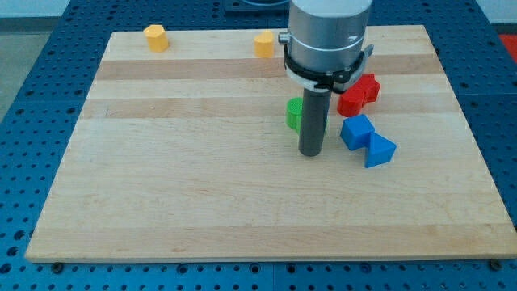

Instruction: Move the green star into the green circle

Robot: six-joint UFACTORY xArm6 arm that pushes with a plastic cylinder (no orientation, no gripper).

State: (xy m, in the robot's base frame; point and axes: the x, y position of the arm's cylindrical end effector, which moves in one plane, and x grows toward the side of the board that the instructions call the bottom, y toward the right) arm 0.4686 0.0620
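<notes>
Green plastic is seen only as a sliver at the left edge of the straight dark rod [312, 121]; that sliver [294, 114] belongs to the green circle, and the second green block is hidden from view. My tip [311, 153] is set on the pale wooden board [178, 186], just near of the visible green piece and slightly to its right; contact between them cannot be judged. Nothing is grasped by the rod, which carries no clamp; it simply stands upright under the grey cylindrical arm housing [327, 36]. To the right of the tip, close by, a blue cube-like block [356, 132] is touched by a blue wedge-like block [380, 150]; farther back, two red blocks [358, 93] lie pressed together, partly behind the housing. Along the far edge, an orange block [156, 37] lies at the left and a second orange block [264, 44] nearer the middle, both well apart from the tip.
</notes>
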